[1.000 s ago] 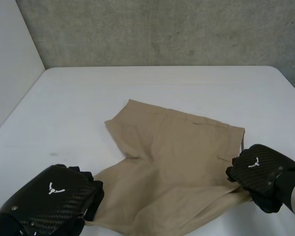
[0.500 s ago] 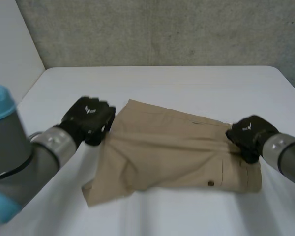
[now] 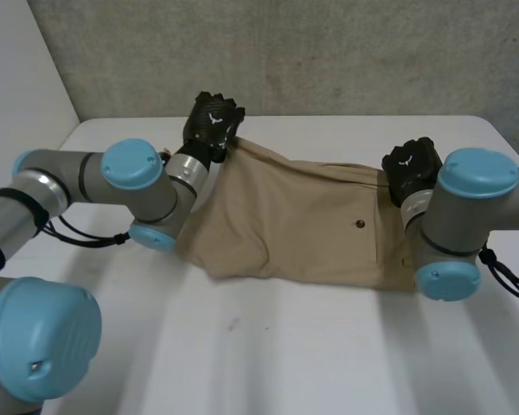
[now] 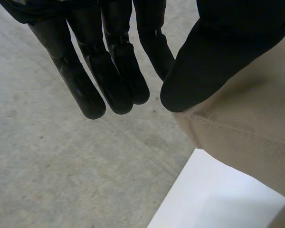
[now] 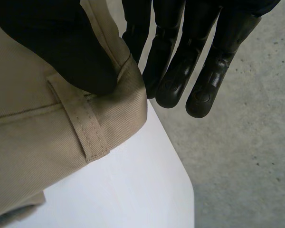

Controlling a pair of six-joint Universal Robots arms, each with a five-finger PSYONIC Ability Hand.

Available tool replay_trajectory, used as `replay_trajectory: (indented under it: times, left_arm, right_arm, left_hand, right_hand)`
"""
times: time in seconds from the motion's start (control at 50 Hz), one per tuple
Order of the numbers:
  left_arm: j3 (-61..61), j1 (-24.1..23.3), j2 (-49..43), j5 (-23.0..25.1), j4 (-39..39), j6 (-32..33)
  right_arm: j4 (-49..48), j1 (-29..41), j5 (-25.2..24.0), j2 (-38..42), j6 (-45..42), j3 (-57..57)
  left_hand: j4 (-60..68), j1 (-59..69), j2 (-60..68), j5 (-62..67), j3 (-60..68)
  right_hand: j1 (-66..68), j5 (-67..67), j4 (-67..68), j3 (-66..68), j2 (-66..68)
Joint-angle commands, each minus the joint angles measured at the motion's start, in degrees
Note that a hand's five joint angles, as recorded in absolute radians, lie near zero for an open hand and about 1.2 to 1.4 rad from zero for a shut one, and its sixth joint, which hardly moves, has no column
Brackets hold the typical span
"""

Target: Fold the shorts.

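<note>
- My left robot hand (image 3: 212,121) pinches one corner of the shorts (image 3: 294,225) between thumb and straight fingers, at the far edge of the table (image 3: 285,363).
- My right robot hand (image 3: 408,169) pinches the waistband corner the same way, just beside a belt loop (image 5: 88,133).
- The shorts stretch between both hands across the table's far half.

3 cameras cover the scene. The head view sits high between and behind the arms, looking down and forward across the white table (image 3: 329,346) to the concrete wall (image 3: 285,52). Each wrist view looks along its own palm from very close (the left hand (image 4: 218,47) and the right hand (image 5: 47,42) loom large), past the table's edge to grey concrete. All 3 share the shorts (image 3: 303,225), each wrist view taking in 1 pinched corner.
</note>
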Motion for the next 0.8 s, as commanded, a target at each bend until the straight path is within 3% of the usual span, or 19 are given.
replay_trajectory:
  times: [0.02,0.12,0.14,0.2,0.22,0.24,0.26,0.3,0.44,0.54,0.68,0.7,0.8]
  left_arm:
    - [0.81,-0.08,-3.81,4.49,0.68,0.09]
    - [2.12,-0.08,-6.45,5.20,4.45,0.26]
    - [2.12,-0.08,-6.36,4.94,5.15,0.26]
    - [1.86,-0.08,-6.19,4.85,5.34,0.18]
    - [0.47,-0.17,-4.53,4.41,5.77,0.18]
    - [0.45,-0.17,-4.52,4.41,5.78,0.18]
    - [-0.15,-0.17,-3.56,4.23,6.04,0.18]
    - [-3.22,-0.17,0.91,3.62,8.31,0.09]
    - [-11.41,-0.26,11.65,0.89,12.72,-0.26]
    - [-17.91,-0.61,18.69,0.36,12.19,-0.35]
    - [-34.79,-0.35,31.78,-1.92,6.48,-4.92]
    - [-40.62,-0.09,36.31,-2.53,1.61,-7.97]
    - [-46.82,0.00,40.48,-2.89,-5.63,-12.03]
  right_arm:
    - [-1.57,-0.02,2.97,7.27,-6.67,-5.31]
    - [-1.74,-0.02,2.62,8.41,-6.14,-6.89]
    - [-1.65,-0.02,2.54,8.07,-5.45,-7.16]
    - [-1.92,-0.11,2.45,7.01,-3.51,-7.25]
    - [-2.18,-0.11,2.36,5.53,-1.33,-7.25]
    - [-2.36,-0.20,2.19,4.73,-0.18,-7.07]
    - [-2.62,-0.20,2.10,3.77,1.05,-6.81]
    - [-3.06,-0.28,1.66,0.44,4.91,-6.11]
    - [-1.92,-0.64,-0.71,-9.32,14.41,-3.39]
    - [4.59,-0.90,-3.44,-16.20,16.36,0.22]
    - [19.05,-2.91,-3.88,-23.03,23.54,9.51]
    - [20.04,-3.44,-4.14,-23.83,24.70,10.67]
    - [21.55,-5.55,-6.24,-27.00,29.61,17.34]
  left_hand:
    - [10.96,15.57,11.08,13.93,11.79]
    - [10.96,15.57,11.08,13.93,11.79]
    - [10.96,15.57,11.08,13.93,11.79]
    - [10.96,15.57,11.08,13.93,11.79]
    - [-34.81,-30.20,-34.69,-31.85,-33.98]
    - [-35.27,-30.66,-35.15,-32.30,-34.44]
    - [-53.26,-48.65,-53.14,-50.29,-52.43]
    - [-58.63,-54.02,-58.52,-55.67,-57.81]
    - [-58.82,-54.21,-58.70,-55.86,-57.99]
    - [-58.32,-53.71,-58.20,-55.35,-57.49]
    - [-57.31,-52.70,-57.19,-54.34,-56.48]
    - [-57.31,-52.70,-57.19,-54.34,-56.48]
    - [-57.31,-52.70,-57.19,-54.34,-56.48]
  right_hand:
    - [24.51,13.10,11.69,12.19,12.24]
    - [24.51,13.10,11.69,12.19,12.24]
    - [4.42,-6.99,-8.40,-7.90,-7.85]
    - [-24.79,-36.21,-37.62,-37.11,-37.06]
    - [-45.49,-56.90,-58.31,-57.81,-57.76]
    - [-45.49,-56.90,-58.31,-57.81,-57.76]
    - [-45.49,-56.90,-58.31,-57.81,-57.76]
    - [-45.49,-56.90,-58.31,-57.81,-57.76]
    - [-45.49,-56.90,-58.31,-57.81,-57.76]
    - [-45.49,-56.90,-58.31,-57.81,-57.76]
    - [-42.93,-54.34,-55.75,-55.25,-55.20]
    - [-42.55,-53.96,-55.37,-54.87,-54.82]
    - [-36.69,-48.10,-49.51,-49.01,-48.96]
